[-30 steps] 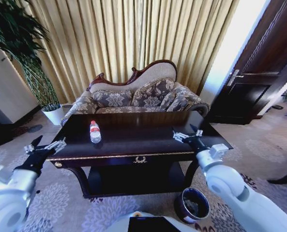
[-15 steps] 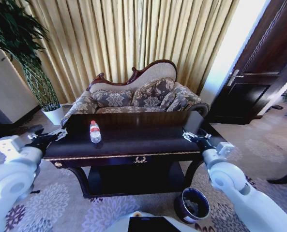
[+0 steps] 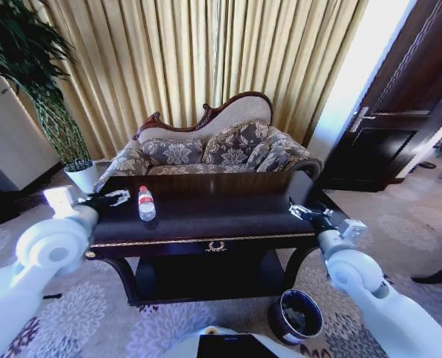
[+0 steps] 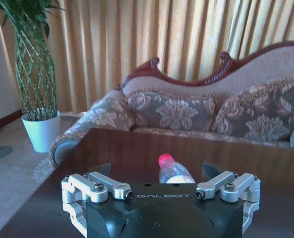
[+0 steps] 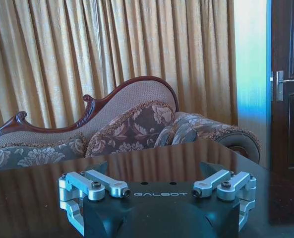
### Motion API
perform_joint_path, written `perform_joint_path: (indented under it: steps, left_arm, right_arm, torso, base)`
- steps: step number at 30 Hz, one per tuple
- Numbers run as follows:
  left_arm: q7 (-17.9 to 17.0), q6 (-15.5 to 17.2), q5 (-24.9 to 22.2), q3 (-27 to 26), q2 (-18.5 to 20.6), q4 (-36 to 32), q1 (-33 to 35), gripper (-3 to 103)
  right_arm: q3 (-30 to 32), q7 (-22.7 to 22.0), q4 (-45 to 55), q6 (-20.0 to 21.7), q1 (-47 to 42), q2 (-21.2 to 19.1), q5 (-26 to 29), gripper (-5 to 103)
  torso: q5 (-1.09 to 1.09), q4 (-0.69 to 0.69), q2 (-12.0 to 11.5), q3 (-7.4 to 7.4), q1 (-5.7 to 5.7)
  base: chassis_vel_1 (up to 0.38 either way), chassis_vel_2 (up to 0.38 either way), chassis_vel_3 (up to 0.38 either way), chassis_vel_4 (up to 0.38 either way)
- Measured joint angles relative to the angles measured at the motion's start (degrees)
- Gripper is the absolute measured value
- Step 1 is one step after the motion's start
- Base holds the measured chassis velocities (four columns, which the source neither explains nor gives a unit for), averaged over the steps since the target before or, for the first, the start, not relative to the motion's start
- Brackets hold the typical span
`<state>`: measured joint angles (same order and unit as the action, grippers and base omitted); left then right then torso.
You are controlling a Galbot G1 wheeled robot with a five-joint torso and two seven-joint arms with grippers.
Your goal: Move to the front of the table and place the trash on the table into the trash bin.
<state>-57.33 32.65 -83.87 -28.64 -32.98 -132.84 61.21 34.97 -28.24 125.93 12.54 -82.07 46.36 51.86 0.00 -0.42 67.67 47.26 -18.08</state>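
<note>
The trash I can see is a clear plastic bottle [image 3: 147,203] with a red cap, lying on its side on the left half of the dark glossy table [image 3: 221,212]. My left gripper [image 3: 120,197] hovers open over the table's left end, just left of the bottle. In the left wrist view the bottle [image 4: 174,171] lies just beyond the left gripper [image 4: 157,168], in line with the gap between its spread fingers and untouched. My right gripper [image 3: 299,211] is open above the table's right end, holding nothing, as the right wrist view [image 5: 155,167] also shows. The dark round trash bin [image 3: 296,316] stands on the carpet by the table's front right leg.
A patterned sofa [image 3: 206,153] stands right behind the table against gold curtains. A tall plant in a white pot [image 3: 83,176] is at the back left. A dark door [image 3: 388,127] is at the right. Patterned carpet surrounds the table.
My left arm has swung in from beside the table's left end to over its top, close to the bottle. My right gripper has shifted slightly to the right. The bottle has not moved.
</note>
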Motion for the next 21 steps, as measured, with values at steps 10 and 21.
perform_joint_path:
  steps: [10, 21]
  left_arm:
    - [-3.64, -0.75, -1.58, 10.66, -2.71, 4.29, -9.22, 100]
    - [-7.0, 0.07, -1.84, 18.16, -7.54, 11.29, -13.93, 100]
  right_arm:
    - [-0.78, 0.08, -0.91, -0.03, 0.64, 0.47, -1.04, 100]
    - [-1.12, 0.14, -1.38, -0.12, 1.25, 1.12, -1.63, 100]
  torso:
    - [0.0, -0.01, 0.0, 0.0, 0.0]
    - [0.0, -0.01, 0.0, 0.0, 0.0]
  base:
    - [0.0, 0.0, 0.0, 0.0]
    - [0.0, 0.0, 0.0, 0.0]
